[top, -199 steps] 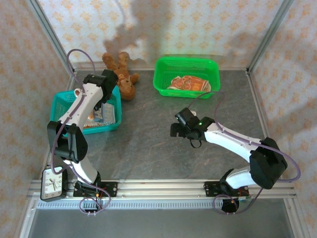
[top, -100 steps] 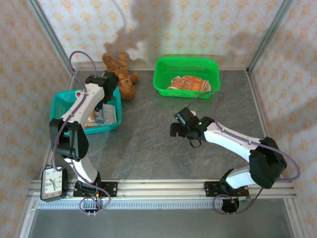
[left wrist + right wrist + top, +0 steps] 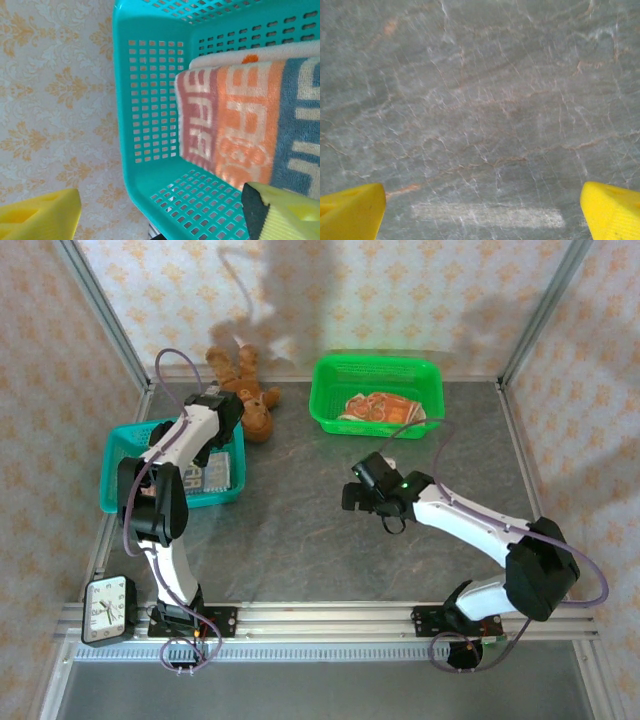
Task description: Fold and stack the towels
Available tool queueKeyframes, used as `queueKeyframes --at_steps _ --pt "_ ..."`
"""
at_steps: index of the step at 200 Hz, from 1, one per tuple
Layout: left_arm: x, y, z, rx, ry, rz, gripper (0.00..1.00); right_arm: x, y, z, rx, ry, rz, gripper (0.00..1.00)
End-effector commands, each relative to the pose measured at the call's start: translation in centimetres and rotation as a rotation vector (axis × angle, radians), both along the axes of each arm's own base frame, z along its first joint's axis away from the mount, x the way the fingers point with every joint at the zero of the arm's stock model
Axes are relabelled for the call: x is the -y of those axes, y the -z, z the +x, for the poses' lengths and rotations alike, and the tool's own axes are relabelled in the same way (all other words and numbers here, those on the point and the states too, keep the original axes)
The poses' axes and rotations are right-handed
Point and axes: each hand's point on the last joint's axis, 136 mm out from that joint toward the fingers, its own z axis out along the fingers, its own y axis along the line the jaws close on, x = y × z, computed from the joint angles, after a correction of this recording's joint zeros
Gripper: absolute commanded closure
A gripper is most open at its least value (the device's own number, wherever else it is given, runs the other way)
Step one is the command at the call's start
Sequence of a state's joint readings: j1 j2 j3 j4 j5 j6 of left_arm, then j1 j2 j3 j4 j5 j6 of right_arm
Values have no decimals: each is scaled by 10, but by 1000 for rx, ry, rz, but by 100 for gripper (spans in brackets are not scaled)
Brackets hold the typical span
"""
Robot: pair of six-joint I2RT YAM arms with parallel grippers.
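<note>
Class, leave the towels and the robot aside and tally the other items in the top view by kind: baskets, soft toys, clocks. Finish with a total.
Baskets: 2 (teal basket, green basket)
Soft toys: 1 (teddy bear)
Clocks: 1 (clock)
Total: 4

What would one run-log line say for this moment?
left gripper: open over folded towel in teal basket | right gripper: open over table | green basket: crumpled towels

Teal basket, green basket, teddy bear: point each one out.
teal basket (image 3: 150,100), left wrist view, on its perforated side wall.
green basket (image 3: 322,400), top external view, on its left wall.
teddy bear (image 3: 245,375), top external view, on its brown body.
</note>
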State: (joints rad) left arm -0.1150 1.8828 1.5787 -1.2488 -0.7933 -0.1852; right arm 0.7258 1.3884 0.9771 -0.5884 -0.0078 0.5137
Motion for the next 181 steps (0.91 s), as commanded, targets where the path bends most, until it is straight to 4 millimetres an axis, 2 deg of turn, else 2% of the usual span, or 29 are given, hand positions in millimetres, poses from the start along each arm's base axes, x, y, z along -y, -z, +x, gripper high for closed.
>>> queueKeyframes --at_steps 1,28,70,93,124,140,160,181 --pt "0 -27 -4 84 -23 -25 12 3 -34 20 103 28 -22 1" --pt "20 -38 -9 180 -30 -181 0 10 -56 56 167 83 -46 1" --pt "72 -54 -15 350 19 -481 0 45 -101 145 285 276 -145 0" --pt "99 -58 -19 434 44 -634 0 54 -98 195 276 314 -157 0" --pt "114 -65 -29 504 50 -744 0 71 -74 255 214 365 -176 3" --pt "111 -68 -35 513 47 -735 0 75 -54 280 169 368 -185 5" --pt "109 -69 -43 496 40 -731 0 72 -27 301 128 362 -188 4" --pt "109 -64 -50 484 20 -735 0 63 2 313 95 351 -150 6"
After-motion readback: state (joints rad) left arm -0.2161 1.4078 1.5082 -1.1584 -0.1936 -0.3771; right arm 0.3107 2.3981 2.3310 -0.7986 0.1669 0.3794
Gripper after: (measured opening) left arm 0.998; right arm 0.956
